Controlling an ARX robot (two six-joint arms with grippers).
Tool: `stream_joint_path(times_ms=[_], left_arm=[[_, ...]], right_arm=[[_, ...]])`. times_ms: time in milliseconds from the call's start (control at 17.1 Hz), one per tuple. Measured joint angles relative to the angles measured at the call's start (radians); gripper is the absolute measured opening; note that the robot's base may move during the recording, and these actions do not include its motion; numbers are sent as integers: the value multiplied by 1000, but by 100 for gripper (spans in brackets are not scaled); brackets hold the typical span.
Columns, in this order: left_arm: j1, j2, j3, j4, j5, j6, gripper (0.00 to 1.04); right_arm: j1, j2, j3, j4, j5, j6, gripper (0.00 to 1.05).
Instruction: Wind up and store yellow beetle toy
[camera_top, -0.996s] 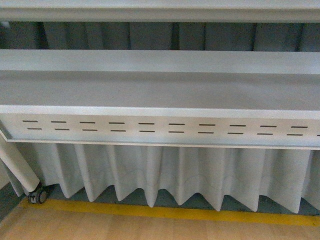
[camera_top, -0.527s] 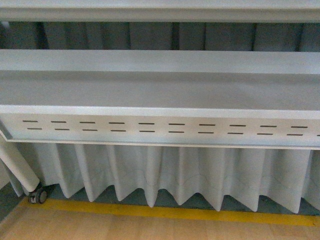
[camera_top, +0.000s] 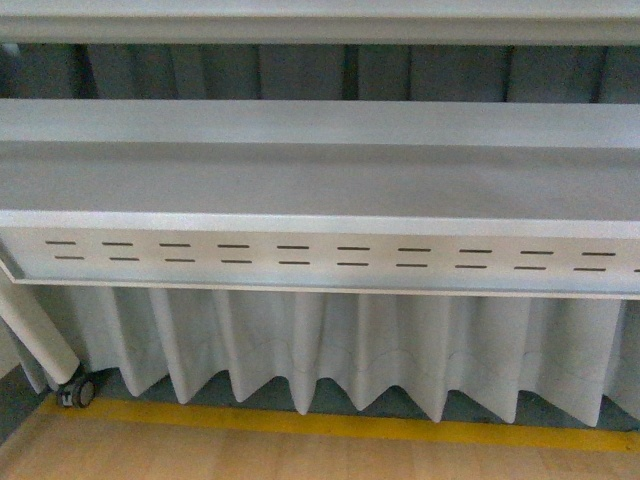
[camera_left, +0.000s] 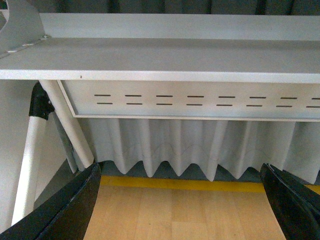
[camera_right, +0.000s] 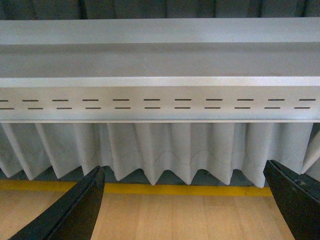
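At the far left of the front view, one white slanted leg (camera_top: 35, 330) is running down to one small black caster (camera_top: 75, 390). Stretching from left to right, one gray shelf unit (camera_top: 320, 185) is showing a flat top, and its front panel (camera_top: 320, 275) is carrying two rows of ten dark slots. Below it, one pale pleated curtain (camera_top: 330, 345) is hanging down toward one yellow floor stripe (camera_top: 330, 425) and the wood floor (camera_top: 300, 460). The yellow beetle toy is not showing in any view, so its place cannot be told. In the left wrist view, the left gripper (camera_left: 180, 166) is standing wide apart, its two black fingers (camera_left: 75, 210) holding and touching nothing. In the right wrist view, the right gripper (camera_right: 183, 167) is likewise gaping wide, its two black fingers (camera_right: 75, 210) gripping nothing.
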Motion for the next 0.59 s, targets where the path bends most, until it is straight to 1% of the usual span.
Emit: stream_joint_path(times_ms=[586], left_arm=[[0,0,0,2,0,0,98]], right_arm=[[0,0,0,2,0,0,98]])
